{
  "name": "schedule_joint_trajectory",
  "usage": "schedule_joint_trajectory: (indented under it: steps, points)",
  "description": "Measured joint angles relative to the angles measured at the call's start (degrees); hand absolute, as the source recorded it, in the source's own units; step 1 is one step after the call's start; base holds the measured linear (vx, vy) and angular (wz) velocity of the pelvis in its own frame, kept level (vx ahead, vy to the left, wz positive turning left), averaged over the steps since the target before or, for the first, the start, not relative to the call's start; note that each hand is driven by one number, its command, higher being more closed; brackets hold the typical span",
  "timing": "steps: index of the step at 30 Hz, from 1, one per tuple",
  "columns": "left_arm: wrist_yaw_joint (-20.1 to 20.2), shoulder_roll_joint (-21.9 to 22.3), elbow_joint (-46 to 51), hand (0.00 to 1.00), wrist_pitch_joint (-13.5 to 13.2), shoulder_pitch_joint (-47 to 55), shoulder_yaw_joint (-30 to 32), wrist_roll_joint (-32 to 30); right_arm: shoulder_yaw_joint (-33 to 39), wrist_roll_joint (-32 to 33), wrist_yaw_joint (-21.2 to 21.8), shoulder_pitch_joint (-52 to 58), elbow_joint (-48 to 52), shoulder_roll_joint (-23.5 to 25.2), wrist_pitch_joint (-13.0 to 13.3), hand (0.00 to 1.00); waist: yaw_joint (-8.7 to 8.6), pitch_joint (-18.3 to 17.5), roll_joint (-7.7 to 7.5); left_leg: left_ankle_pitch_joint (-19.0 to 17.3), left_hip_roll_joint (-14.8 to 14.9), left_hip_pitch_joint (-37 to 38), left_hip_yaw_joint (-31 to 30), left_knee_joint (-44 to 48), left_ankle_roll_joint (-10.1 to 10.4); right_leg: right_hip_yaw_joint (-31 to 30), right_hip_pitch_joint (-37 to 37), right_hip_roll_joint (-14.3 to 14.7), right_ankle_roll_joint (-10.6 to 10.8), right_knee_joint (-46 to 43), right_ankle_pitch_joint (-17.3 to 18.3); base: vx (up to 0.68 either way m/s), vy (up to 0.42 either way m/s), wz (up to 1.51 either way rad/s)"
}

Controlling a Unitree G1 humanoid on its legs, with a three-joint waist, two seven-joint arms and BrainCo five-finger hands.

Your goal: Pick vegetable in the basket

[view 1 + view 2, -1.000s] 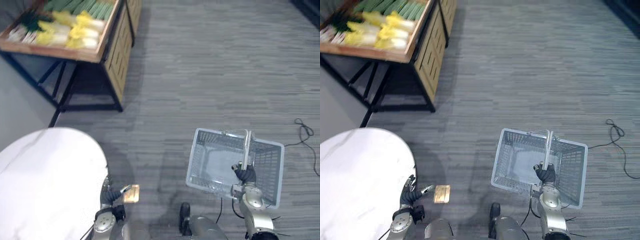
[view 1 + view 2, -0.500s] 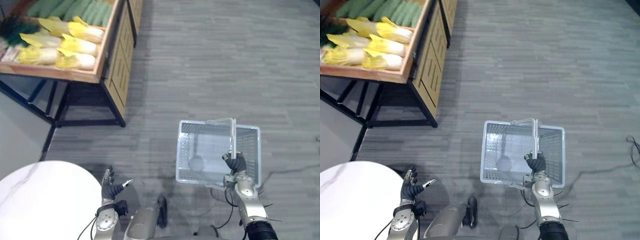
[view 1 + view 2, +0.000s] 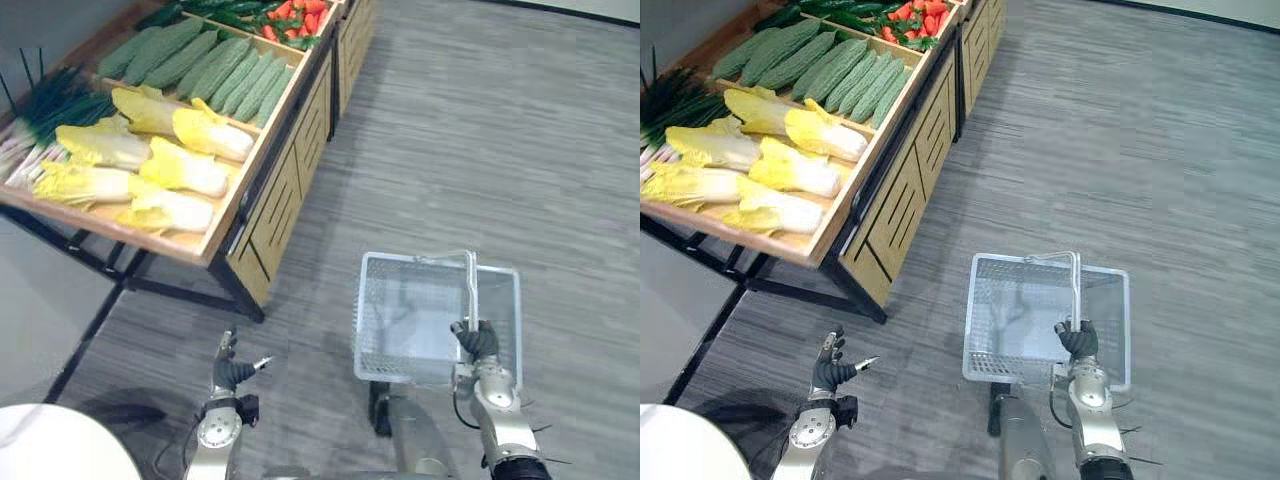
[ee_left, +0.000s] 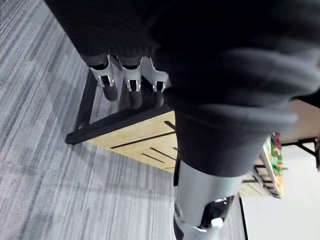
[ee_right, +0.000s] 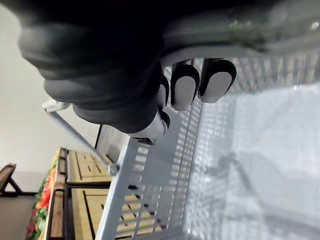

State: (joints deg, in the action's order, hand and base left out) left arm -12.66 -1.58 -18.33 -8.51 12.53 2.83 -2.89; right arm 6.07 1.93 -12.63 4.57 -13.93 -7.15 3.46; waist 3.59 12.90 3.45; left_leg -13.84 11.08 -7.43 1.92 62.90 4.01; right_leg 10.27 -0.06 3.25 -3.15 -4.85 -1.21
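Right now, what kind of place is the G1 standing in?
Probably a grocery produce section, or a mock-up of one: a wooden display stand holds napa cabbages and green gourds, and the right hand holds a mesh shopping basket by its handle.

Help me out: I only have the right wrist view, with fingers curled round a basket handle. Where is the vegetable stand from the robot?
Observer: The wooden stand is ahead on the robot's left. The right hand carries the basket on the other side.
Operator: What lies closest on it?
Observer: Its near compartment holds yellow cabbages, with green gourds in the one behind.
Operator: And the other hand?
Observer: The left hand is low beside the stand, open and holding nothing.
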Motion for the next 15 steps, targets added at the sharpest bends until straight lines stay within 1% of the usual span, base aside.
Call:
schedule_joint_trajectory:
  steps: [1,2,3,4,5,6,7,8,9,10,11,12,13,14,15]
  points:
    - [0.0,0.1,0.7,0.00,0.0,-0.1,0.0,0.0,0.5,0.3,-0.1,-0.2,0.4,-0.2,0.5,1.00,0.41,0.0,-0.21,-1.6,-0.2,-2.5,1.5,-1.5,-0.4,0.0,1.5,-0.4,0.0,1.3,0.0,0.51,-0.024,-0.15]
    - [-0.1,0.2,2.3,0.00,0.1,-0.2,0.1,0.0,1.4,0.6,-0.3,-1.0,0.4,-0.3,0.9,1.00,0.50,0.0,-0.27,-3.3,-0.7,-6.0,3.1,-6.0,-0.6,0.2,3.1,-1.0,0.4,2.5,0.2,0.55,0.087,0.03]
    - [-0.2,0.3,5.6,0.00,0.1,-0.3,0.2,0.0,2.7,0.8,-0.9,-2.3,0.3,-1.1,1.5,1.00,0.50,0.6,-0.44,-3.7,-2.4,-10.6,5.4,-16.4,-1.2,0.5,5.5,-2.9,2.9,3.0,3.3,0.54,0.126,0.13]
    - [-0.2,0.5,6.5,0.00,0.1,-0.4,0.2,-0.1,3.3,0.8,-1.0,-2.6,-0.2,-1.7,1.7,1.00,0.42,0.8,-0.03,-3.3,-2.4,-12.0,6.2,-21.2,-0.8,0.8,6.5,-3.0,3.6,2.9,4.1,0.44,0.149,0.20]
    - [-0.4,0.7,8.2,0.00,0.1,-0.2,0.2,-0.1,3.9,0.9,-1.2,-2.4,-0.9,-2.5,1.7,1.00,0.50,0.7,0.33,-0.9,-2.7,-12.6,7.4,-29.6,0.8,1.1,7.9,-3.3,4.7,2.6,5.8,0.36,0.156,0.11]
    - [-1.1,0.8,10.8,0.00,-0.1,0.6,0.4,-0.2,4.5,0.8,-1.4,-1.9,-1.8,-3.0,1.7,1.00,1.31,0.4,1.74,6.1,-2.7,-11.2,10.2,-35.1,-5.0,0.5,9.9,-3.3,6.1,1.1,8.8,0.39,0.160,0.08]
    - [-1.4,0.8,11.6,0.00,-0.1,0.7,0.8,-0.2,4.6,0.9,-1.7,-1.9,-3.0,-2.9,1.6,1.00,1.57,0.0,0.62,5.7,-4.1,-10.4,10.9,-36.0,-6.1,0.3,10.6,-4.7,6.3,0.7,9.7,0.52,0.212,0.18]
    - [-2.2,0.3,14.4,0.00,-0.1,0.4,1.9,-1.1,4.1,0.8,-2.0,-1.9,-3.9,-2.9,1.5,1.00,1.84,-1.0,-1.60,5.7,-6.8,-9.6,11.8,-37.6,-6.9,0.4,10.5,-7.4,7.0,0.9,10.7,0.54,0.191,0.27]
    - [-2.7,0.7,18.7,0.00,-0.1,0.1,2.6,-2.0,4.4,0.8,-2.2,-2.6,-4.5,-3.0,1.5,1.00,2.15,-1.0,-2.13,4.5,-8.0,-9.9,11.8,-36.9,-9.7,0.5,10.7,-8.5,7.5,0.9,10.6,0.52,0.180,0.27]
    - [-2.8,1.0,21.2,0.00,-0.1,0.3,2.9,-2.4,4.4,0.8,-2.1,-3.3,-5.6,-3.0,1.4,1.00,2.20,-1.0,-2.23,3.8,-8.3,-9.8,11.9,-36.1,-10.7,0.5,11.0,-8.8,7.9,0.7,10.4,0.47,0.142,0.24]
    - [-3.6,1.5,25.0,0.00,-0.4,0.4,3.0,-3.4,4.3,0.1,-2.0,-3.9,-7.9,-2.9,0.8,1.00,2.95,-0.9,-2.24,2.9,-8.9,-8.5,12.6,-36.0,-11.8,0.4,11.0,-9.6,8.8,-2.2,10.4,0.43,0.145,0.22]
    - [-4.0,1.6,26.5,0.00,-0.7,0.3,3.0,-3.8,4.3,-0.2,-2.0,-3.9,-9.0,-2.9,0.4,1.00,3.44,-0.9,-2.24,2.5,-9.3,-7.2,12.5,-36.8,-11.8,0.4,10.5,-10.1,9.2,-5.1,10.5,0.51,0.175,0.26]
    - [-5.2,1.5,29.5,0.00,-1.4,0.4,3.0,-4.3,4.3,-0.5,-1.7,-4.0,-11.7,-2.3,0.1,1.00,3.56,-0.9,-2.29,1.6,-10.1,-4.1,11.9,-38.7,-11.6,0.5,8.3,-11.2,12.7,-14.2,10.3,0.49,0.155,0.36]
    - [-6.6,1.1,31.8,0.00,-2.1,0.4,2.9,-4.5,4.2,-0.7,-1.3,-3.7,-12.8,-1.7,-0.1,1.00,3.09,-0.8,-2.18,0.7,-10.8,-1.0,9.9,-40.7,-11.5,-0.2,4.1,-12.5,18.3,-26.6,8.4,0.39,0.095,0.46]
    - [-7.1,0.8,32.7,0.00,-2.2,0.3,2.6,-4.5,4.2,-0.7,-1.2,-3.3,-12.9,-1.4,-0.2,1.00,2.72,-0.7,-2.27,0.5,-11.2,0.3,8.7,-41.5,-11.4,-1.0,1.7,-12.9,18.5,-32.6,8.6,0.29,0.033,0.80]
